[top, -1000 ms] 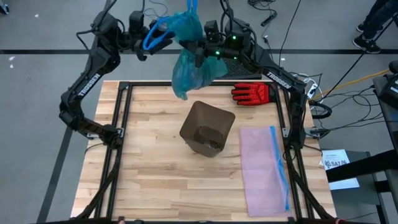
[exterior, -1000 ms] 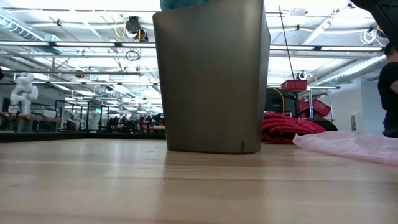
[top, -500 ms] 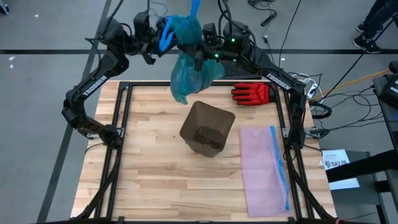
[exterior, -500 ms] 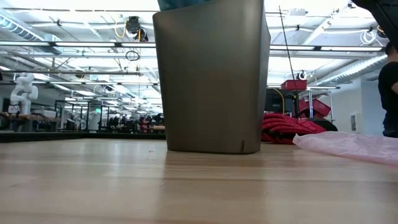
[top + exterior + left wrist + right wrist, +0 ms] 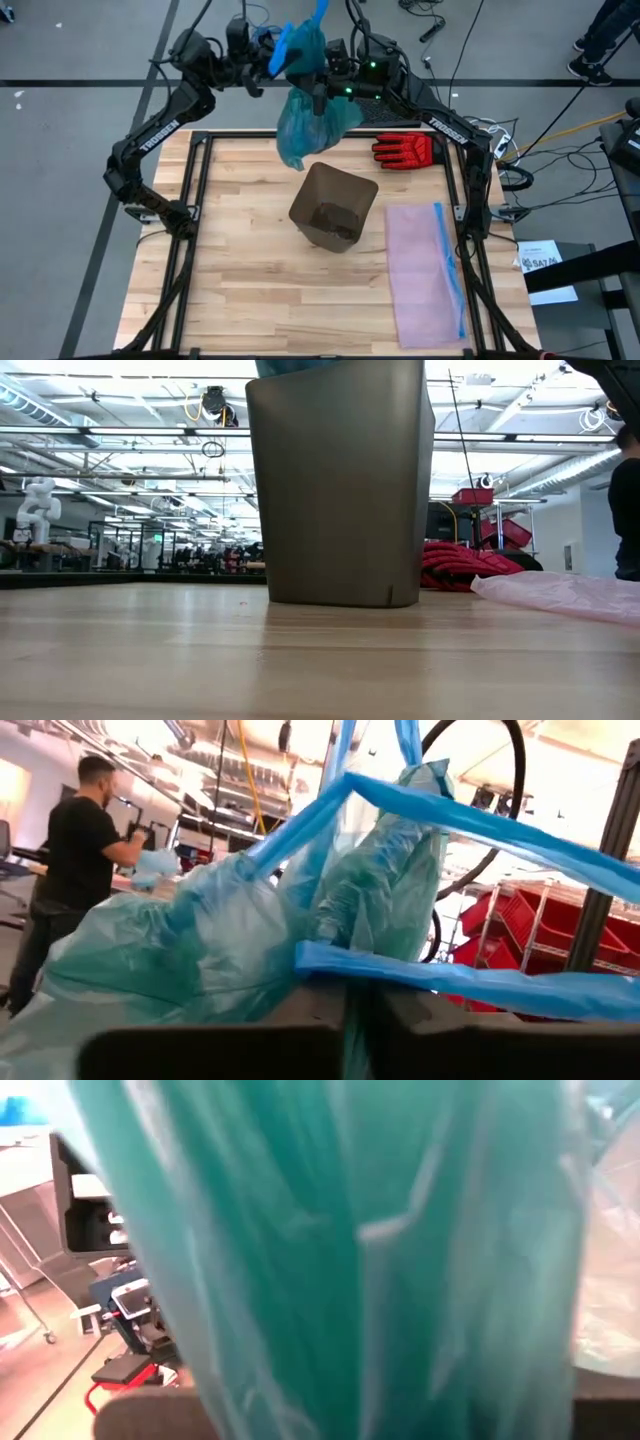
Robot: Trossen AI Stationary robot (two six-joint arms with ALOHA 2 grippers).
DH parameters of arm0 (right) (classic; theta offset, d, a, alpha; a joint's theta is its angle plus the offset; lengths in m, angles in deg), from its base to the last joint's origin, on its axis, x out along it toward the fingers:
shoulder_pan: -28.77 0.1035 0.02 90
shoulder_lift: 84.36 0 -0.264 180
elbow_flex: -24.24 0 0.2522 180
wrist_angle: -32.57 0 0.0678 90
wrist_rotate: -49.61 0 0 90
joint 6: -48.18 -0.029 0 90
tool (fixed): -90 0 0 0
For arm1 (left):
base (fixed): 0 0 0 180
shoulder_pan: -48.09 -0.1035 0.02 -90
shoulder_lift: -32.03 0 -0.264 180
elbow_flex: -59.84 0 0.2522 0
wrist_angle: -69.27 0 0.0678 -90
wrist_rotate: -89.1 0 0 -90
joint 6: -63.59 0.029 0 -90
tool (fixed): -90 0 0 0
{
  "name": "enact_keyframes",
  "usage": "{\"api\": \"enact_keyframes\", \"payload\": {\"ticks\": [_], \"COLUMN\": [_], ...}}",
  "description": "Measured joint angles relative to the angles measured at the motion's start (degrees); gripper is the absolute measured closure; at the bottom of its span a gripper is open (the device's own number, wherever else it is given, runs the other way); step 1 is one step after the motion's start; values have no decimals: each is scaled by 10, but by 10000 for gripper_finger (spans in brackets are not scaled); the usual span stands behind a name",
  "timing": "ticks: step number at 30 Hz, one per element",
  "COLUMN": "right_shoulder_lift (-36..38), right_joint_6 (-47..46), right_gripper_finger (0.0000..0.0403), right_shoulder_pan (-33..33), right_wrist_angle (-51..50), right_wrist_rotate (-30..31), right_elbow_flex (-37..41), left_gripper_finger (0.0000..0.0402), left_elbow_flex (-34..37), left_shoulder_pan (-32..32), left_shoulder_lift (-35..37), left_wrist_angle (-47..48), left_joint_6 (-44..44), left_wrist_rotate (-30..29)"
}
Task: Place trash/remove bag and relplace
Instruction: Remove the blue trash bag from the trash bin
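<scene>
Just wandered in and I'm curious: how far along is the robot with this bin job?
Done: the teal bag is out of the bin, hanging above the table's far edge. In hand: the right gripper pinches its neck, the left gripper is closing on the teal plastic near its top. Left: some trash shows in the bare bin, and the pink bag lies flat beside it, not yet fitted.

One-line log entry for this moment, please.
bag: lifted out, above table's far edge | pincers: right gripping it, left closing on it | bin: unlined | pink bag: flat on table

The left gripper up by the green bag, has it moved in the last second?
Yes. The left gripper has moved toward the right arm and farther beyond the table's far edge, pulling the bag's blue handles along.
</scene>
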Motion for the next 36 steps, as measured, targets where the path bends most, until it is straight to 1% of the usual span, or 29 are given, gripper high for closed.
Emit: {"api": "enact_keyframes", "payload": {"ticks": [1, 7, 11, 14, 16, 19, 23, 27, 31, 36], "right_shoulder_lift": [0, 0, 0, 0, 0, 0, 0, 0, 0, 0], "right_joint_6": [0, 0, 0, 0, 0, -2, -16, -16, -11, 0], "right_gripper_finger": [403, 401, 379, 346, 317, 263, 187, 126, 94, 89], "right_shoulder_pan": [0, 0, 0, 1, 0, 1, 2, 1, -5, -11], "right_wrist_angle": [0, -6, -29, -51, -75, -101, -104, -108, -123, -130], "right_wrist_rotate": [0, 0, 0, 0, 0, 0, 5, 17, 20, 19], "right_elbow_flex": [0, 0, 0, 0, 0, 0, 0, 0, 0, 0], "left_gripper_finger": [390, 399, 400, 400, 401, 401, 401, 401, 401, 401], "left_elbow_flex": [0, 0, 0, -4, -7, -8, -8, -8, -8, -8], "left_shoulder_pan": [0, -1, -14, -32, -43, -49, -51, -51, -52, -55], "left_shoulder_lift": [0, 0, 6, 8, 11, 19, 23, 24, 30, 38], "left_wrist_angle": [0, 1, -2, 1, 8, 29, 68, 85, 120, 178], "left_joint_6": [1, 10, 14, 14, 17, 39, 62, 73, 97, 116], "left_wrist_rotate": [-1, -13, -31, -32, -32, -31, -30, -31, -32, -32]}}
